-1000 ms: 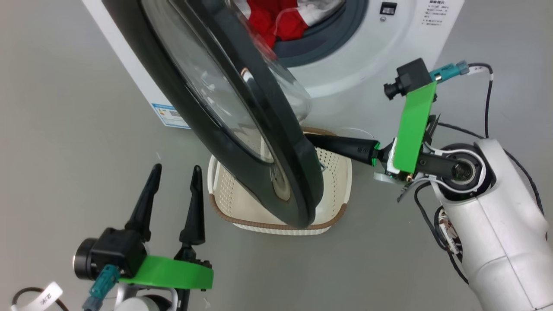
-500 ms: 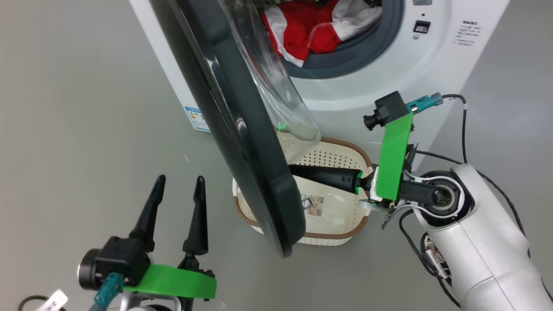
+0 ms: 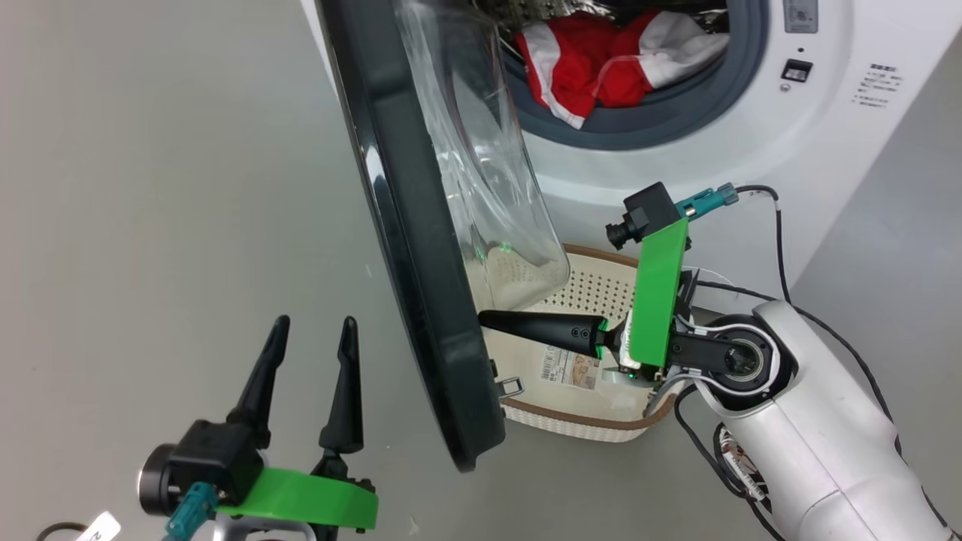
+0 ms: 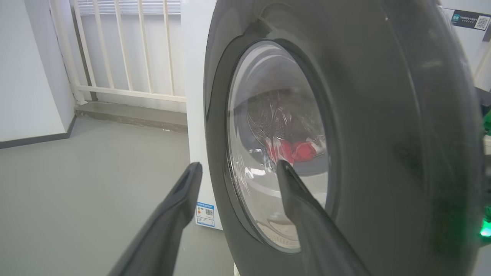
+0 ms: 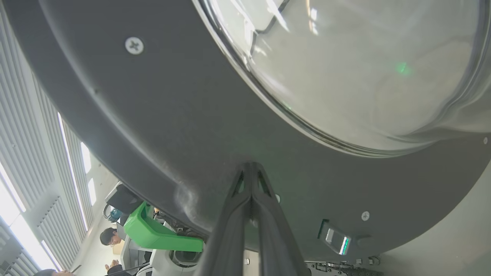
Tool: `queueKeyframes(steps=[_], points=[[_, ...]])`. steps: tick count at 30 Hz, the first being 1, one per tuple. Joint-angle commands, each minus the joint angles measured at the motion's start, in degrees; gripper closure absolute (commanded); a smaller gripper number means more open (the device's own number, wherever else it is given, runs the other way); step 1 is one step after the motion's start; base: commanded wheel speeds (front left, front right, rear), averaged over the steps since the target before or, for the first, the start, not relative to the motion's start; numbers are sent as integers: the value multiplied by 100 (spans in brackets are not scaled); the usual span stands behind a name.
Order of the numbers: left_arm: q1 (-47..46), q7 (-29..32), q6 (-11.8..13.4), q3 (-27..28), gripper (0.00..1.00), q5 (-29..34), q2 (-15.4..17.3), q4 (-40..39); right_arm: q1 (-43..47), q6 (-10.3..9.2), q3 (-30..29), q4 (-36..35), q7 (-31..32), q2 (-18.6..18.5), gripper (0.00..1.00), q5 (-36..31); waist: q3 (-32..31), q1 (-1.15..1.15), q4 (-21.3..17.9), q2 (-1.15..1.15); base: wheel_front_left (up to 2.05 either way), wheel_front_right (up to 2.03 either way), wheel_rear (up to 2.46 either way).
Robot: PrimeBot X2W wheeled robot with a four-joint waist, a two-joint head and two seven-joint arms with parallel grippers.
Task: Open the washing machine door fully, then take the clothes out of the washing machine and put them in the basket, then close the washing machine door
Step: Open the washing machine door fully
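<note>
The washing machine door [image 3: 421, 300] stands swung out, its black rim nearly edge-on and its glass bowl [image 3: 488, 173] facing the white washing machine [image 3: 676, 180]. My right gripper [image 3: 485, 319] is shut and empty, its tips touching the door's inner rim [image 5: 153, 115] below the glass [image 5: 364, 69]. The red and white clothes [image 3: 601, 68] lie in the drum mouth and show through the window [image 4: 295, 149]. Below the door sits the basket [image 3: 597, 289], with nothing in it but its sticker. My left gripper [image 3: 315, 323] is open on the door's outer side [image 4: 383, 134], apart from it.
Grey floor spreads to the left of the machine. A white railing [image 4: 126, 46] and wall stand behind it in the left wrist view. The door latch [image 5: 333, 239] sits near my right fingertips. A person [image 5: 109, 237] shows far off under the door's edge.
The door has swung further open to the left, with my shut right gripper following against its inner face. The head camera has shifted, so more of the drum and clothes shows. My left gripper has moved too.
</note>
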Motion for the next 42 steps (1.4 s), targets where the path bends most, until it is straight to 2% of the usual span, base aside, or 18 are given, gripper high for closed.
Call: queueKeyframes(steps=[1, 12, 29, 42], points=[[17, 11, 44, 169, 0, -52, 102, -145, -14, 44, 124, -144, -45, 143, 100, 64, -51, 0, 97, 0, 0, 0, 0], [96, 58, 92, 132, 0, -85, 133, -160, -12, 44, 324, -36, -184, 143, 100, 211, -140, 0, 424, 0, 0, 0, 0], [140, 91, 144, 72, 0, -116, 179, -205, -43, 44, 556, 25, -339, 128, 100, 425, -173, 0, 681, 0, 0, 0, 0], [161, 56, 211, 79, 0, -182, 193, -216, -70, 44, 807, -69, -587, -105, 100, 429, -143, 0, 756, 0, 0, 0, 0]])
